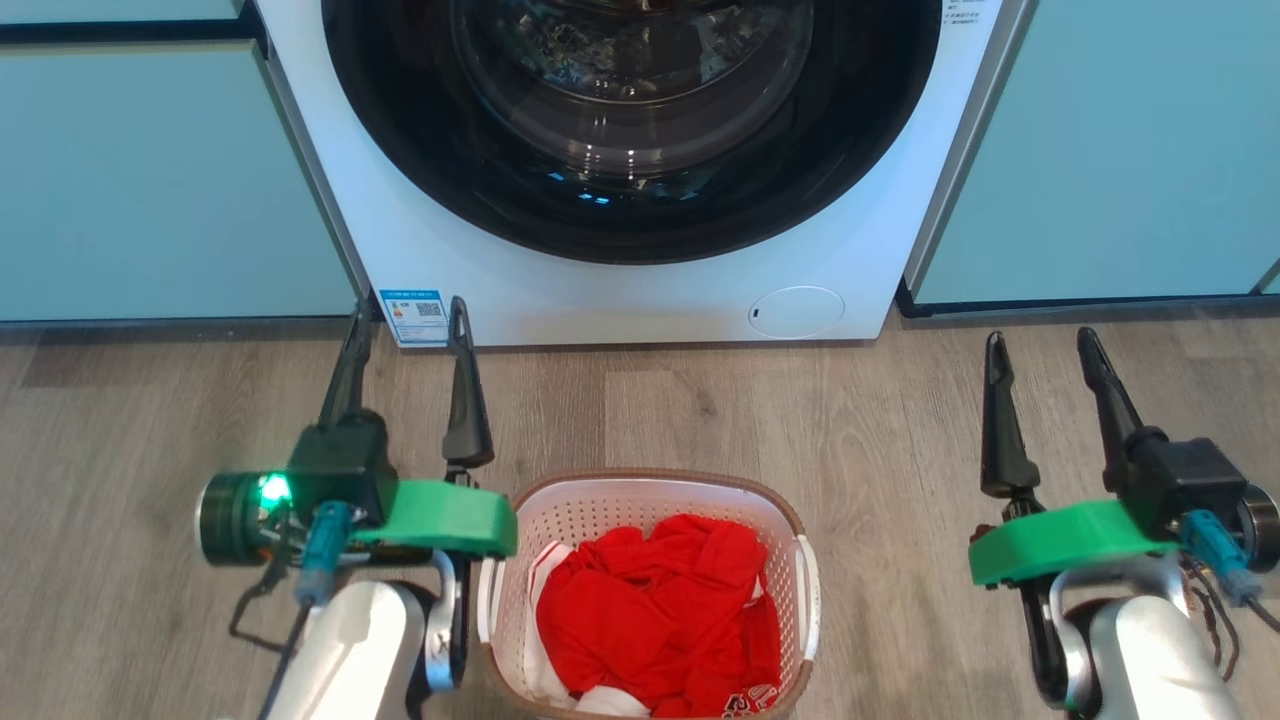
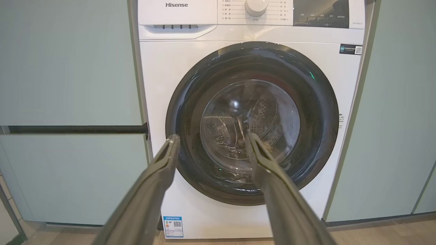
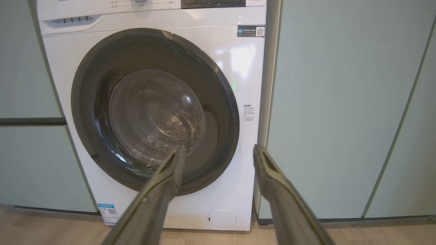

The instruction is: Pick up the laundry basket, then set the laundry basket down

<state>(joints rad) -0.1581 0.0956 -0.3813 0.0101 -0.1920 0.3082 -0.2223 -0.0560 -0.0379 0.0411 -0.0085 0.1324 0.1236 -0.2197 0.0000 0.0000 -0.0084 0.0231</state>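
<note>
Nothing done yet: laundry basket (image 1: 655,477) on the floor (image 1: 750,420) between left gripper (image 1: 410,315) and right gripper (image 1: 1040,340), untouched; both pairs of jaws apart, empty. Lifting and setting down yet to come.

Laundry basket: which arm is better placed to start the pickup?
Probably left. In the head view the left gripper sits close beside the laundry basket, while the right gripper stands well apart from it across the floor. Both grippers are open and empty.
</note>
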